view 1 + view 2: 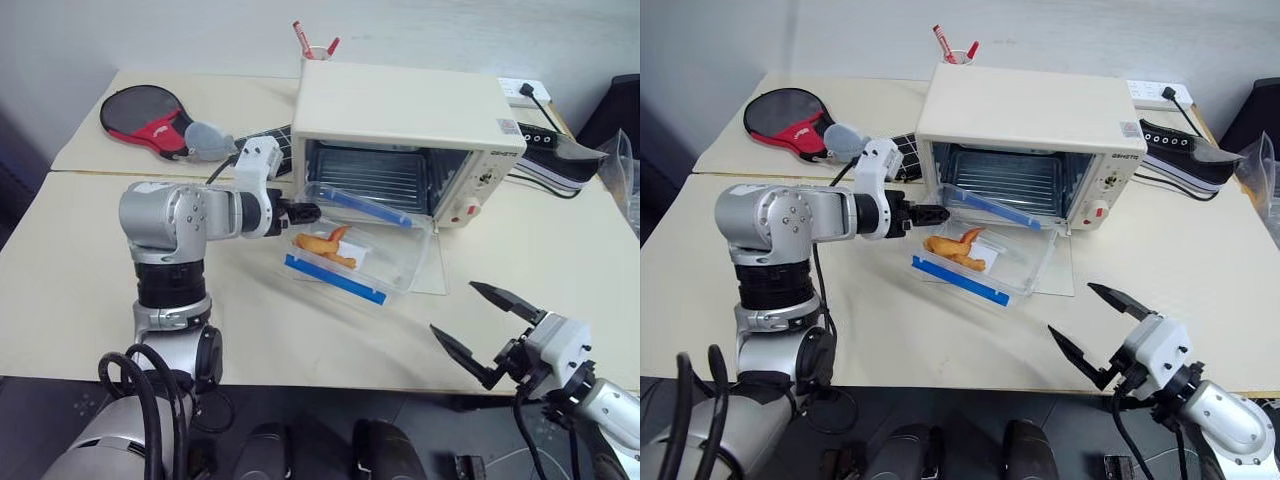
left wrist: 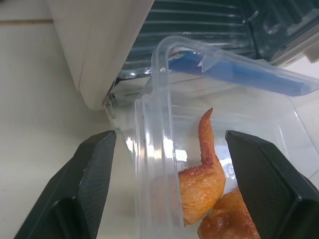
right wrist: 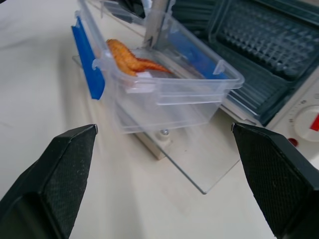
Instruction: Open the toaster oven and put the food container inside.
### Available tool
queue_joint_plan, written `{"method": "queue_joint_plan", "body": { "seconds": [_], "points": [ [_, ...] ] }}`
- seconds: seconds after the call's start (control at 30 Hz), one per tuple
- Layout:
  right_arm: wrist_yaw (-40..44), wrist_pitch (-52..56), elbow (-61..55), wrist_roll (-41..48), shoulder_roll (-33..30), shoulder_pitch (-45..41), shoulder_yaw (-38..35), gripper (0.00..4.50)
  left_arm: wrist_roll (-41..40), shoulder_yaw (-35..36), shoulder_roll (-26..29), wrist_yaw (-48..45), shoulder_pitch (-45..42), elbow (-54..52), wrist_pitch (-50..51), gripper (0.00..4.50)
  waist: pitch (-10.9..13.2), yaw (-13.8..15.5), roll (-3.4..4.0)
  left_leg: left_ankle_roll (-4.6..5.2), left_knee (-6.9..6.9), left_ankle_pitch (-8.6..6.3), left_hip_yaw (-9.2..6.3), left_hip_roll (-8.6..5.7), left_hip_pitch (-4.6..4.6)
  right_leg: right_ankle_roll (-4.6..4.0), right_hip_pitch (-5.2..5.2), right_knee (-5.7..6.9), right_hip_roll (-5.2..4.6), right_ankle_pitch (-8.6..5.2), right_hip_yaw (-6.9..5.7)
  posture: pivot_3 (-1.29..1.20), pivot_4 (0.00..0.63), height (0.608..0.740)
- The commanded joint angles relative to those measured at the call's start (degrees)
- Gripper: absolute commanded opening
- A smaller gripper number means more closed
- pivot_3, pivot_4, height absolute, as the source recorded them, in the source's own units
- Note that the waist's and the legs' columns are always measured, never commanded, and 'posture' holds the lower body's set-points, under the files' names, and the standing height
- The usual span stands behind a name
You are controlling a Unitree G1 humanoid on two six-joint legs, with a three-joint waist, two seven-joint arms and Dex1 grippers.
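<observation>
Now parted, left gripper (image 2: 167, 184), one black finger (image 2: 84, 189) outside the short wall of the food container (image 1: 352, 252) and the other (image 2: 269, 184) over its inside, wall between them but neither pad seen pressing it. Reaching from the left toward the oven mouth at the container's near-left end. Orange food (image 2: 204, 184) lying just inside that wall, close to the inner finger. Clear box with blue clip strips (image 1: 333, 279) along both long sides, resting tilted on the lowered glass door (image 3: 199, 164), far end at the opening of the toaster oven (image 1: 410, 120), not yet on the wire rack (image 1: 365, 172) within. Cream oven body standing on the pale table (image 1: 80, 280), red-orange knob (image 1: 457, 214) at its front right.

Wide open and empty too, right gripper (image 1: 485, 325), hanging low at the table's near edge, well apart from the container, pointing toward it and the door.

Farther back: table-tennis paddle (image 1: 145, 112) at the left, black-and-white shoe (image 1: 555, 160) to the right of the oven, cup of red pens (image 1: 315, 45) behind it.
</observation>
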Motion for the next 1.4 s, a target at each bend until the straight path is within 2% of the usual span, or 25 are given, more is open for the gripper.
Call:
{"method": "queue_joint_plan", "body": {
  "seconds": [0.03, 0.07, 0.1, 0.17, 0.3, 0.37, 0.43, 0.53, 0.63, 0.93, 1.17, 1.4],
  "points": [
    [0.25, 7.16, -6.38, 8.94, -2.92, 1.02, -2.13, 4.5, -4.57, -4.43, 10.08, -13.92, 2.17, -2.4, -10.84, 3.57, -0.03, -0.32, 0.07, -0.01, -0.02, 0.0, 0.01, 0.01, 0.02, -0.01, 0.0, 0.0, 0.02, 0.0, 0.02, 0.0, 0.15, 0.74],
    [0.73, 8.73, -7.26, 10.19, -3.72, 1.32, -2.04, 4.5, -5.22, -6.01, 12.75, -17.3, 3.07, -2.27, -13.25, 3.57, -0.06, -0.44, 0.12, -0.03, -0.04, -0.01, 0.02, 0.02, 0.05, -0.02, -0.01, 0.0, 0.03, -0.01, 0.03, 0.0, 0.15, 0.74],
    [1.48, 11.18, -8.54, 10.93, -5.3, 2.0, -0.67, 4.32, -5.81, -7.48, 16.48, -22.44, 4.78, -1.24, -16.6, 3.59, -0.08, -0.44, 0.15, -0.04, -0.06, -0.02, 0.03, 0.03, 0.07, -0.05, 0.0, 0.0, 0.04, -0.03, 0.04, 0.0, 0.15, 0.74],
    [1.42, 15.35, -10.55, 11.13, -7.3, 1.91, 3.12, 3.85, -4.31, -9.96, 22.65, -30.11, 8.29, 2.68, -25.31, 3.18, -0.09, -0.38, 0.19, -0.04, -0.09, -0.02, 0.05, 0.02, 0.11, -0.08, 0.0, -0.01, 0.04, -0.05, 0.05, 0.0, 0.15, 0.74],
    [-0.65, 20.1, -11.29, 8.69, -7.55, -2.71, 10.5, 2.47, -0.38, -13.96, 30.7, -45.5, 17.33, 8.72, -47.85, 2.05, -0.09, -0.25, 0.19, -0.02, -0.06, -0.03, 0.11, 0.01, 0.12, -0.11, 0.0, -0.01, 0.05, -0.06, 0.08, 0.0, 0.15, 0.74],
    [-1.72, 21.23, -10.26, 5.99, -6.82, -5.77, 14.41, 1.83, 0.44, -14.74, 31.78, -51.31, 21.66, 10.03, -57.17, 1.5, -0.09, -0.03, 0.19, 0.02, -0.01, -0.06, 0.13, 0.02, 0.09, -0.12, -0.03, -0.01, 0.03, -0.07, 0.08, 0.0, 0.15, 0.74],
    [-2.43, 22.24, -8.47, 3.33, -6.17, -9.11, 18.07, 1.18, 0.65, -14.9, 30.57, -53.39, 24.89, 9.04, -63.32, 0.89, -0.09, 0.28, 0.19, 0.08, 0.1, -0.11, 0.1, 0.03, 0.02, -0.12, -0.02, -0.01, 0.0, -0.07, 0.03, 0.0, 0.15, 0.74],
    [-5.22, 23.69, -3.89, -0.2, -4.04, -15.97, 21.04, 0.08, -1.16, -14.16, 23.71, -48.58, 27.5, 4.77, -64.52, 0.0, -0.09, 0.76, 0.18, 0.29, 0.46, -0.25, -0.02, 0.01, -0.19, -0.11, 0.01, 0.01, -0.08, -0.06, -0.1, 0.0, 0.15, 0.74],
    [-7.12, 24.76, -0.61, -2.56, -2.79, -20.53, 21.11, 0.03, 0.67, -14.29, 17.49, -42.27, 27.24, 3.66, -65.4, 0.0, -0.1, 0.89, 0.18, 0.47, 0.69, -0.34, -0.02, -0.06, -0.39, 0.04, -0.01, 0.0, -0.16, 0.04, -0.09, 0.0, 0.15, 0.74],
    [-7.03, 23.78, 9.78, -8.32, -3.79, -32.36, 19.72, 0.03, 4.13, -15.86, 5.54, -30.87, 24.73, 5.94, -67.34, 0.0, -0.1, 0.0, 0.19, 0.48, 0.76, -0.36, -0.02, -0.09, -0.57, 0.08, -0.15, 0.0, -0.1, 0.06, -0.23, 0.0, 0.15, 0.74],
    [-3.75, 17.43, 21.13, -11.72, -4.09, -39.15, 19.11, 0.03, 8.76, -15.07, -1.65, -21.44, 18.19, 17.09, -73.87, 0.0, -0.1, 0.12, 0.18, 0.49, 0.82, -0.35, 0.02, -0.13, -0.65, 0.1, -0.11, -0.04, -0.11, 0.07, -0.35, 0.0, 0.15, 0.74],
    [-1.73, 9.32, 35.21, -16.05, -4.34, -47.89, 18.17, 0.03, 9.82, -13.85, -6.98, -16.01, 12.9, 25.05, -77.57, 0.0, -0.1, -0.07, 0.19, 0.49, 0.86, -0.35, 0.03, -0.15, -0.73, 0.12, -0.11, -0.06, -0.1, 0.08, -0.44, 0.0, 0.15, 0.74]
  ]
}}
